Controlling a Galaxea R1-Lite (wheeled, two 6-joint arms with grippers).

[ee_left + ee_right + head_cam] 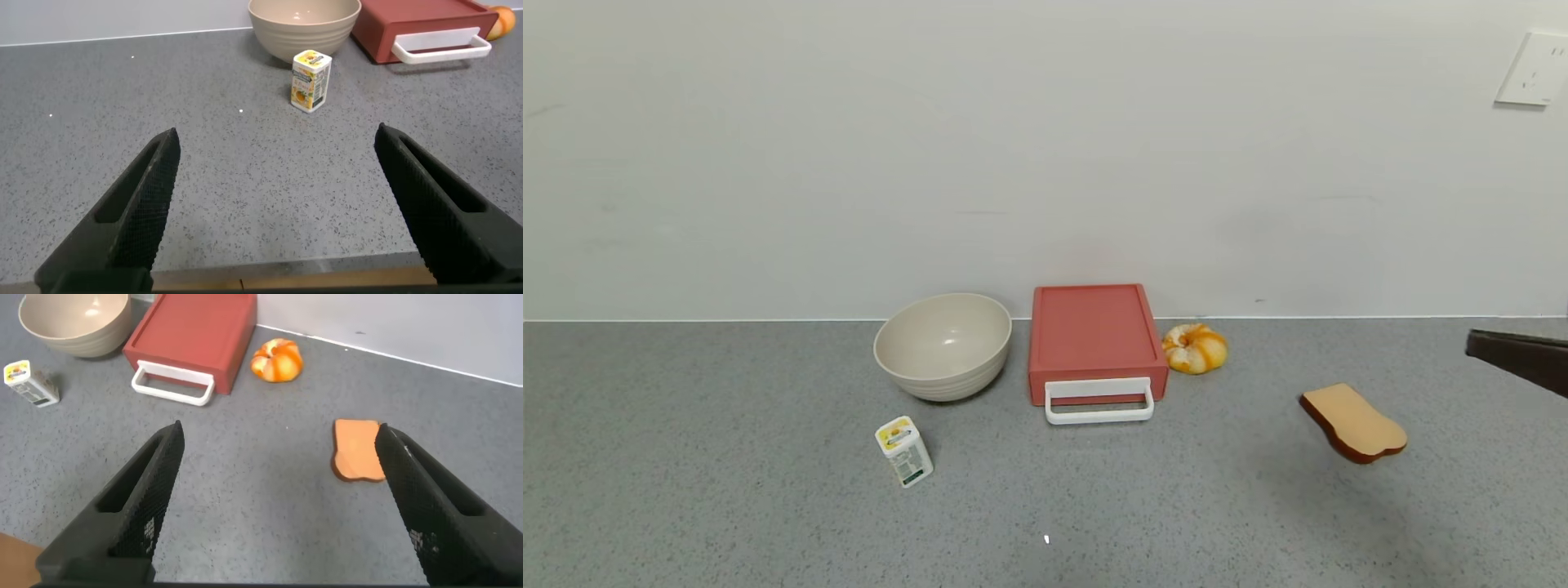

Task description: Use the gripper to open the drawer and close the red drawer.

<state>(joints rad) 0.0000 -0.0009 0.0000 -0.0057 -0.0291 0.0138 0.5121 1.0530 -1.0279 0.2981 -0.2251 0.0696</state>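
The salmon-red drawer unit [1094,335] stands at the back middle of the counter, its tray pushed in and its white loop handle [1099,401] facing the front. It also shows in the left wrist view [413,24] and the right wrist view [192,335]. My left gripper [276,135] is open and empty, low over the counter's near edge, well short of the drawer. My right gripper [279,431] is open and empty above the counter, nearer than the drawer and to its right. Neither gripper touches the handle.
A cream bowl [943,345] sits left of the drawer, a small carton [904,451] in front of it. An orange bun [1194,348] lies right of the drawer and a toast slice [1353,422] farther right. A dark shape [1519,359] juts in at the right edge.
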